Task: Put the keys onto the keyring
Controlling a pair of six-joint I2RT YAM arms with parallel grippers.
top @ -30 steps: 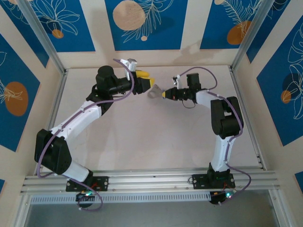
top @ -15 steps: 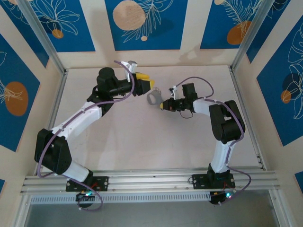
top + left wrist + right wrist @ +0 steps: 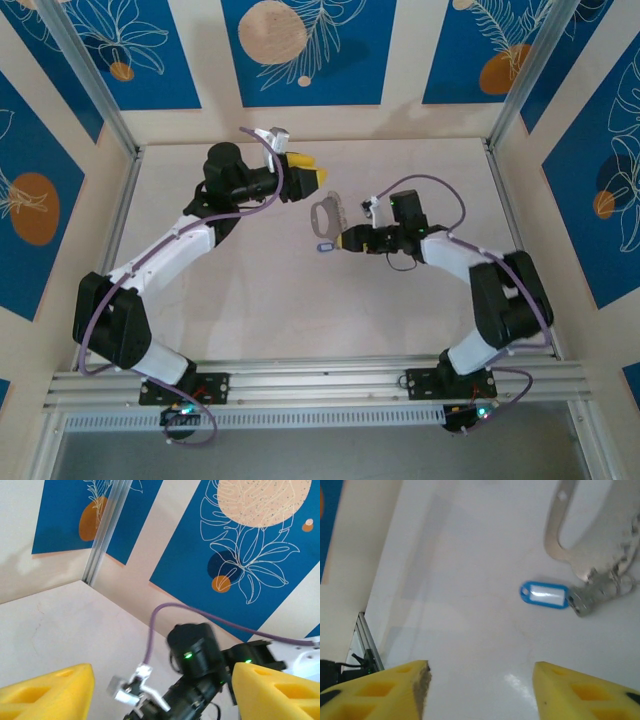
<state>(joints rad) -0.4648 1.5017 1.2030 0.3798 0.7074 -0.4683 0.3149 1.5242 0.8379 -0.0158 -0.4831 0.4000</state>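
The grey keyring (image 3: pixel 318 214) lies flat on the white table (image 3: pixel 250 290), with the blue-headed key (image 3: pixel 325 247) at its near end. In the right wrist view the key (image 3: pixel 544 594) lies with its silver end against small rings at the foot of the keyring (image 3: pixel 580 564). My right gripper (image 3: pixel 343 240) sits low just right of the key, open and empty; its yellow fingers (image 3: pixel 385 692) frame bare table. My left gripper (image 3: pixel 312 178) hovers behind the keyring, open with nothing between its yellow fingers (image 3: pixel 50 690).
Blue-patterned walls and aluminium posts (image 3: pixel 95 90) enclose the table on three sides. The right arm's wrist and purple cable (image 3: pixel 197 655) fill the space ahead of my left gripper. Bare tabletop stretches toward the near rail (image 3: pixel 320 375).
My right gripper has opened and let go of the keyring, which now rests on the table with the key. The right arm has moved toward the near side. The left jaws have widened slightly.
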